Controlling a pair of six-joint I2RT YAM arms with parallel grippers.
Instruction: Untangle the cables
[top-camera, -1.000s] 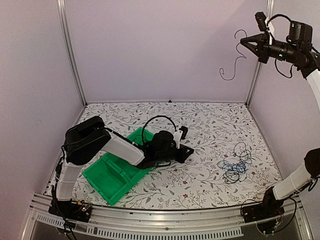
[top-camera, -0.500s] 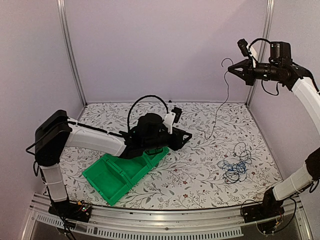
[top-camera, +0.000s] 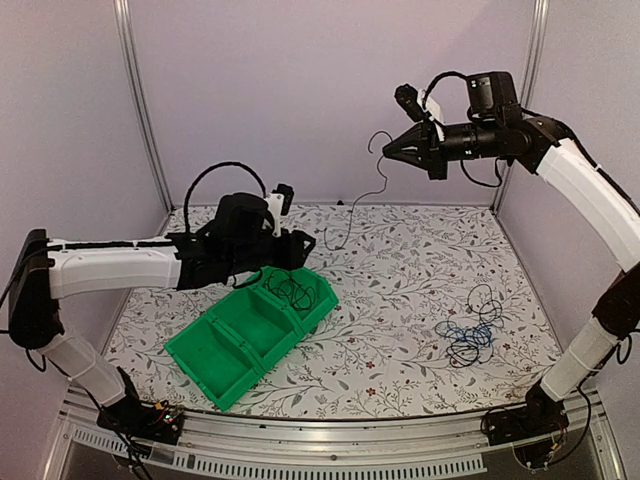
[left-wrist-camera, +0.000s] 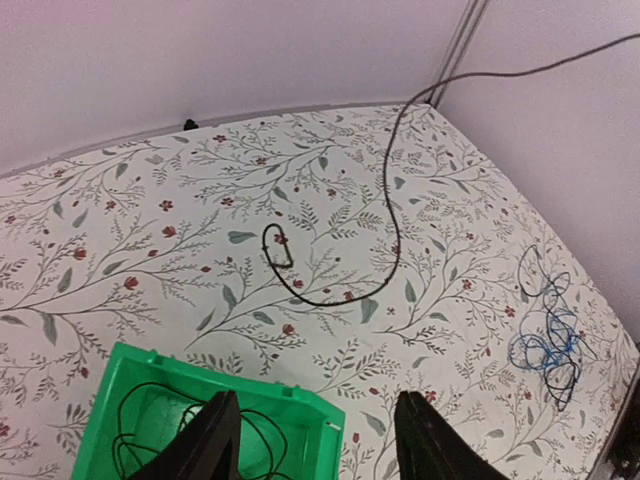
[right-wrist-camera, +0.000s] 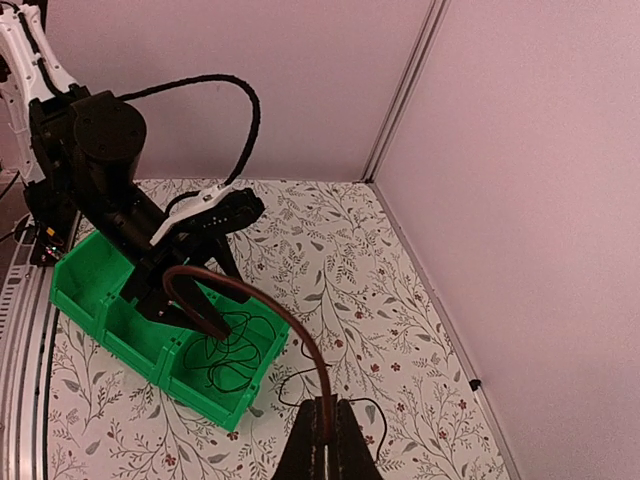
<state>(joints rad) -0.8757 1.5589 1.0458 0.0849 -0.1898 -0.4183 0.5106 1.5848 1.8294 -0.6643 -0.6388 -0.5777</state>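
While the right hand (right-wrist-camera: 322, 415) pinches a dangling cable (right-wrist-camera: 283, 317) (held high), the left hand (left-wrist-camera: 312, 415) gapes empty.

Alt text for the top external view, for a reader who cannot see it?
The right tool, raised high, is shut on a thin black cable that hangs above the floral table. The left tool is open above a green bin whose far compartment holds a coiled cable; a blue-and-black tangle lies at the table's right.
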